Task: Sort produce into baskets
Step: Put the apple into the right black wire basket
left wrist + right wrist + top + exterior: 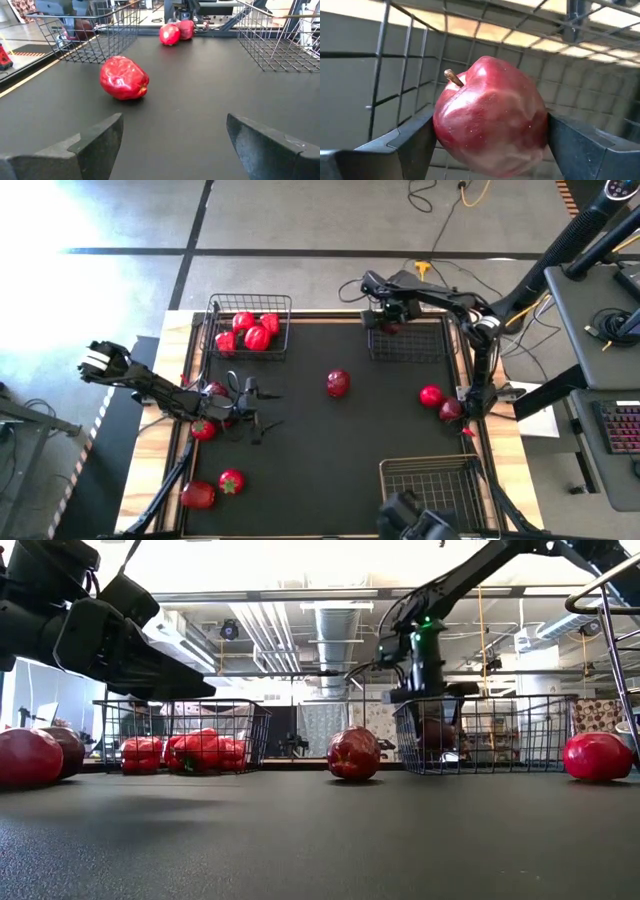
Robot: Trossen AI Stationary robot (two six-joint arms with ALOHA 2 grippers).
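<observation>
- The apple (490,120), dark red with a brown stem, sits clamped between the right gripper's (392,318) two fingers, inside the far right basket (408,345); its stem tilts up and to one side in the right wrist view, so its stem axis is slanted, not upright.
- Another dark red apple (124,78) lies on its side at the middle of the mat, clear of everything else.
- The far left basket (250,352) holds a pile of red peppers (250,330).
- Two red fruits (440,402) rest near the mat's right edge; more pieces lie along the left edge, with a tomato and a darker red piece at the near left corner.
- A third basket (430,480) stands at the near right.
- The surface is a black mat (330,450) on a wood-edged table, with grey floor and cables beyond.
- The left gripper (262,410) hovers low over the mat's left side, fingers spread wide, holding nothing.
</observation>
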